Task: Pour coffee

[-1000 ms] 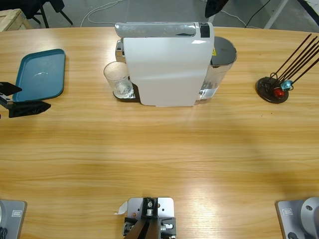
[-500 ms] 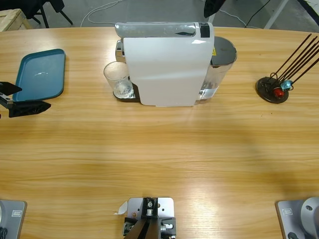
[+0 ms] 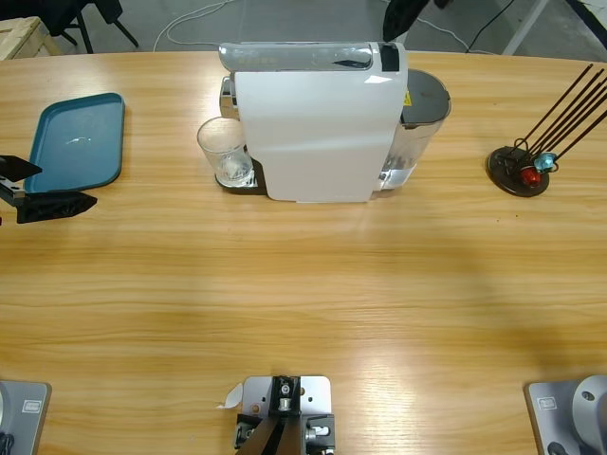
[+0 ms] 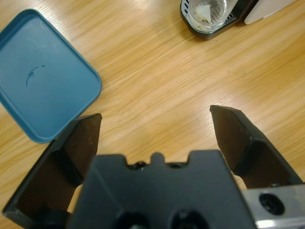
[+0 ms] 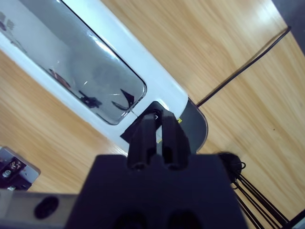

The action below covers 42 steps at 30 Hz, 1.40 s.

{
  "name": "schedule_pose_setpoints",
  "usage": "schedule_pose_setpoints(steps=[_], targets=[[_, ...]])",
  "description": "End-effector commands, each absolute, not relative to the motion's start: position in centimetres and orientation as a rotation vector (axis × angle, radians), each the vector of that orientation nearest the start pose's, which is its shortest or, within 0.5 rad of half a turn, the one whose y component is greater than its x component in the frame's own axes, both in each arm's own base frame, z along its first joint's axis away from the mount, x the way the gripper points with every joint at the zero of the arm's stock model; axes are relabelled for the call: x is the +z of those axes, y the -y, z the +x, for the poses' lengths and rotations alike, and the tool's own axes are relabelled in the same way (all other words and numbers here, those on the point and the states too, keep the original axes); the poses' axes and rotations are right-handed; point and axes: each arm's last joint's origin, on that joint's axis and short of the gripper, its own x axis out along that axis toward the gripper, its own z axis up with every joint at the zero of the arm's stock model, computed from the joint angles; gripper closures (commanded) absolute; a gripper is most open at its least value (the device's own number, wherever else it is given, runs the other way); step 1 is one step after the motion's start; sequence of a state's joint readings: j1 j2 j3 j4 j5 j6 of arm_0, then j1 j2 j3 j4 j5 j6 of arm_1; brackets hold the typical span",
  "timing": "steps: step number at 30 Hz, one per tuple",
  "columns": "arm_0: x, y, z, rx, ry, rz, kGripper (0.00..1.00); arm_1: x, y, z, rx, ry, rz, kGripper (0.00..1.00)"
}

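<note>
Little has shifted: only the right tool [image 5: 156, 125], jaws pressed together, has edged over the glossy white coffee machine [image 3: 313, 123] at the desk's [image 3: 303, 303] far edge. Left tool [image 4: 155, 131] gapes empty beside a rounded teal tray [image 3: 76, 142]. Clear glass tumbler [image 3: 224, 152] on the machine's drip tray holds pale coffee [image 4: 206, 14].

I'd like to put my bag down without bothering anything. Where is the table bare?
The wide wood in front of the coffee machine is bare, and so is the stretch between the machine and the stick holder. It is crowded around the glass, the teal tray and the left gripper.
</note>
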<state>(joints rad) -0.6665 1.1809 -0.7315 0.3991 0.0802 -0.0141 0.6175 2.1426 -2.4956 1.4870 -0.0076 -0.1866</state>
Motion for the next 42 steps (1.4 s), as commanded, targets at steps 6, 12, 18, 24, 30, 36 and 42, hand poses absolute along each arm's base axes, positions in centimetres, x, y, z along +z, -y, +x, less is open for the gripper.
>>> schedule_pose_setpoints(steps=[6,12,18,24,30,36,42], targets=[[28.4,10.0,13.1,-0.535,-0.828,0.314,0.023,38.5,-25.8,35.7,0.637,-1.155,-0.530,1.000],[28.4,10.0,13.1,-0.534,-0.828,0.314,0.027,37.9,-25.9,35.3,0.635,-1.177,-0.530,1.000],[28.4,10.0,13.2,-0.533,-0.829,0.315,0.027,38.3,-26.0,34.9,0.632,-1.150,-0.524,1.000],[28.4,9.9,13.1,-0.532,-0.823,0.311,0.027,43.9,-24.0,32.0,0.664,-1.011,-0.460,0.517],[28.4,9.8,12.9,-0.533,-0.813,0.307,0.023,45.8,-20.9,26.7,0.675,-0.880,-0.427,0.000],[28.4,9.7,12.8,-0.534,-0.806,0.305,0.004,44.4,-18.5,23.1,0.667,-0.876,-0.395,0.000],[28.3,9.8,12.9,-0.533,-0.810,0.306,0.004,43.2,-17.3,21.6,0.661,-0.886,-0.364,0.000]])
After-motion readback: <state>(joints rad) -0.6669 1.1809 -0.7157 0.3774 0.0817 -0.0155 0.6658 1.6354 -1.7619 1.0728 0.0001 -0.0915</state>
